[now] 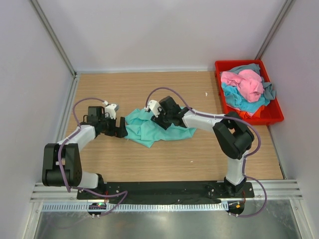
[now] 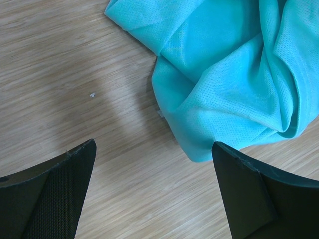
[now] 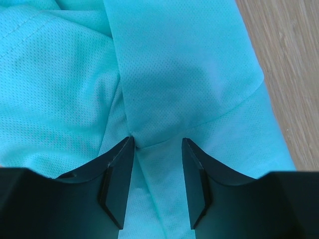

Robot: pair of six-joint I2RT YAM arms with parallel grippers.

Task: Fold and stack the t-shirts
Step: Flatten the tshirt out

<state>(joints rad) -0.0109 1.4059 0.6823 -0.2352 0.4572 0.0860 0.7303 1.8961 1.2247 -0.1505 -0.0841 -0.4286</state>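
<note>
A crumpled teal-green t-shirt (image 1: 147, 131) lies on the wooden table between the two arms. My left gripper (image 1: 121, 130) hovers at its left edge, open wide, over bare wood. In the left wrist view, the shirt (image 2: 234, 74) lies just ahead of the left gripper (image 2: 154, 149), with its right finger (image 2: 249, 194) beside the cloth's corner. My right gripper (image 1: 158, 119) is down on the shirt's upper right part. In the right wrist view, the right gripper (image 3: 158, 142) stands part open, with a fold of the shirt (image 3: 174, 64) running between the fingers, not pinched.
A red bin (image 1: 259, 121) at the back right holds a pink t-shirt (image 1: 244, 82), a turquoise-blue one (image 1: 234, 98) and a grey-blue one (image 1: 269, 90). Grey walls close the table on the left, back and right. A small white speck (image 1: 206, 93) lies on the wood.
</note>
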